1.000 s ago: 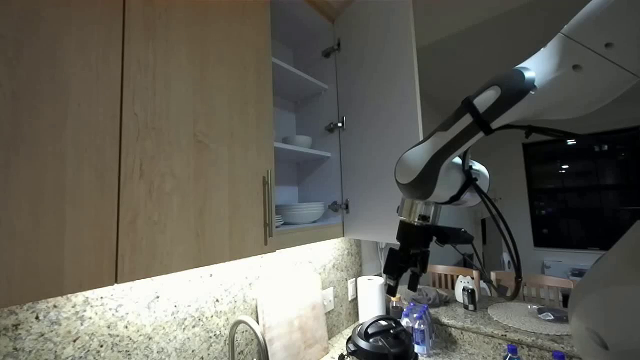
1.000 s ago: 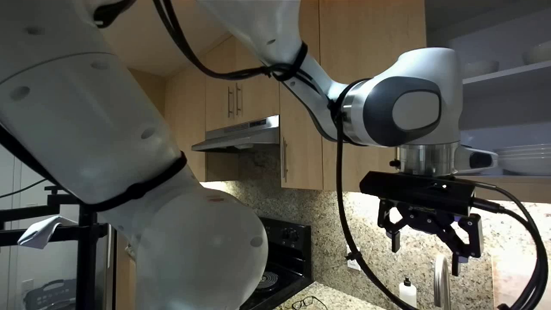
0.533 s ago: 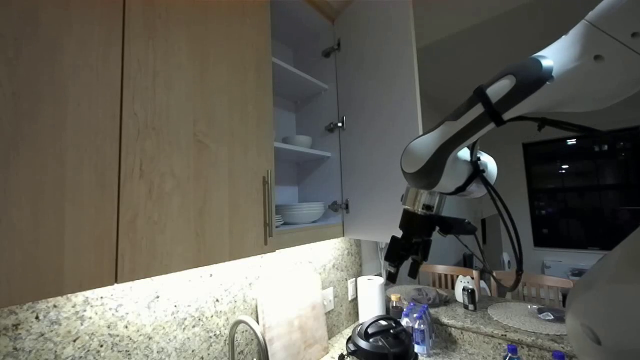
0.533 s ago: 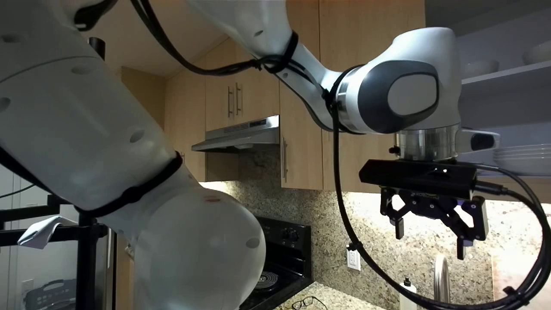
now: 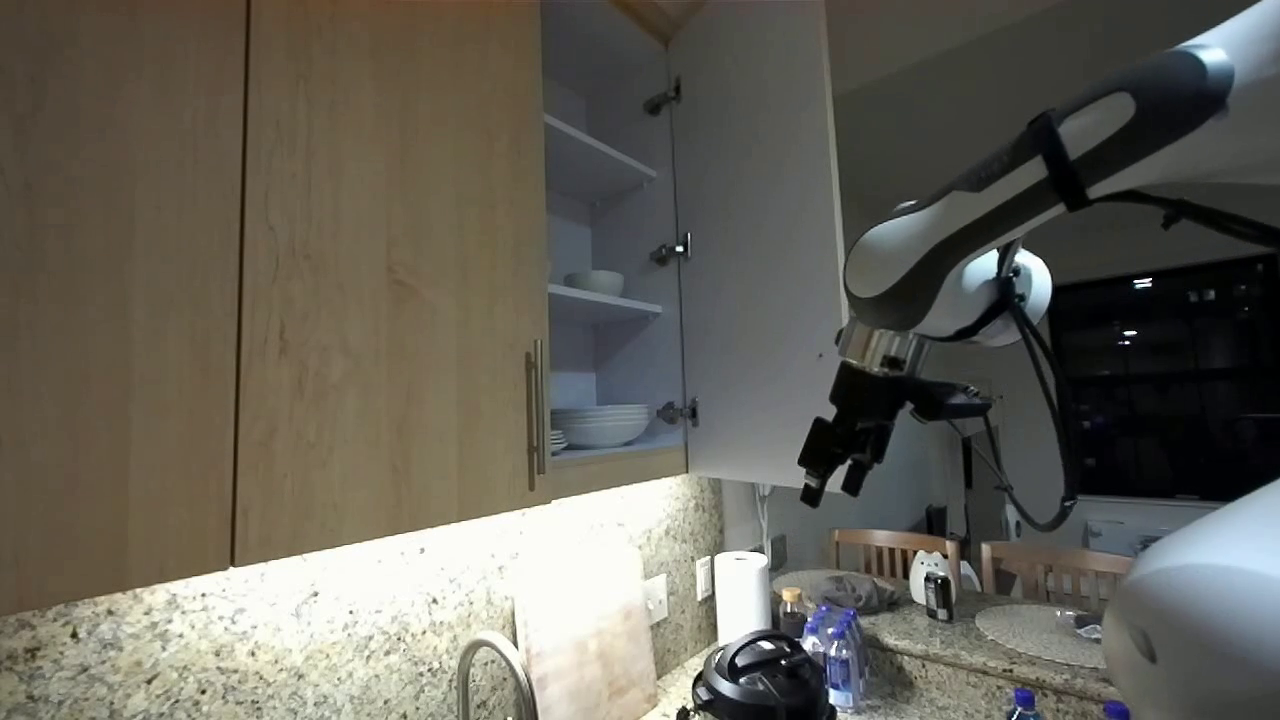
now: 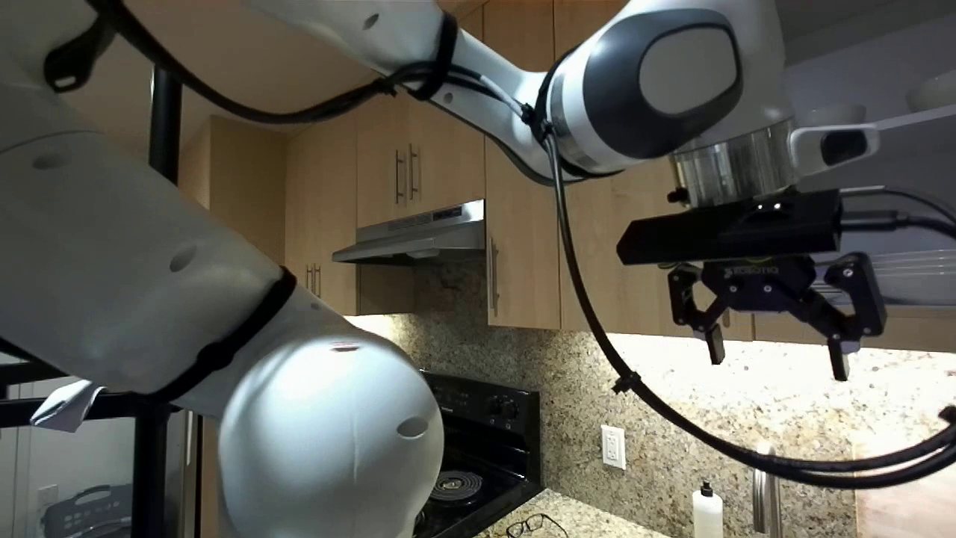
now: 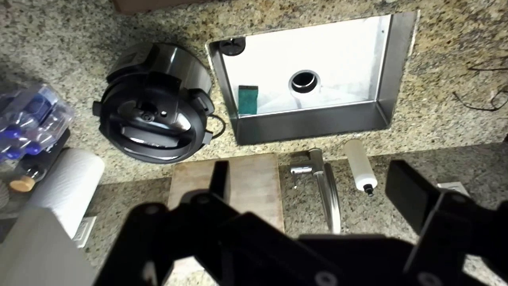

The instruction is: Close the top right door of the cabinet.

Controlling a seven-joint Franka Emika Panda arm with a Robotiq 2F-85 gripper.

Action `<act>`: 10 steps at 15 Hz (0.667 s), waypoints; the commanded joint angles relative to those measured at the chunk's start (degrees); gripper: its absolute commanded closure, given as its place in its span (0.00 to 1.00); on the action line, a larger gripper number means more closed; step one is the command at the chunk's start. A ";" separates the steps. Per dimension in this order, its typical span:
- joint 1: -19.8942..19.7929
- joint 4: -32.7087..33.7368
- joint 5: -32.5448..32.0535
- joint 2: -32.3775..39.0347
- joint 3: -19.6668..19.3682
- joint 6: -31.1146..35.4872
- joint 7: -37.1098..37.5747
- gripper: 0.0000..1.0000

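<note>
- Wrist view: the gripper (image 7: 312,180) is spanning the lower part, its two fingers standing well apart, with a faucet (image 7: 329,194) and part of a pale board (image 7: 254,174) showing between them
- In both exterior views the gripper is pointing downward with its jaws spread
- In an exterior view the top right door (image 5: 755,240) of the cabinet (image 5: 637,360) is standing swung out, its pale inner face showing, three metal hinges (image 5: 672,250) joining it to the cabinet
- There the gripper is overlapping the door's lower outer corner; I cannot tell whether the two are touching
- A wood door (image 5: 400,250) with a slim bar handle (image 5: 540,405) is standing closed left of the opening
- Inside the cabinet a bowl (image 5: 594,282) is sitting on the lower of two shelves (image 5: 620,308) and stacked white dishes (image 5: 602,428) are resting on the cabinet floor
- In an exterior view the white arm (image 6: 336,433) is filling the left and top, its black cable (image 6: 626,382) looping below the gripper
- On the granite counter (image 7: 432,107) in the wrist view, a black-lidded pressure cooker (image 7: 154,107) is standing just beside a metal sink (image 7: 313,123), and a green sponge (image 7: 248,99) is lying in the sink
- A soap bottle (image 7: 359,165) is standing near the faucet
- A blurred pale panel (image 7: 43,254) is filling the wrist view's lower left corner; I cannot tell what it is
</note>
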 commanded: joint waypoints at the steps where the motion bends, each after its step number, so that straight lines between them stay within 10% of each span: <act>1: -3.63 -0.32 -3.50 -7.40 0.79 -0.99 0.21 0.00; 10: -8.55 4.78 -8.64 -14.80 -2.11 3.27 2.33 0.72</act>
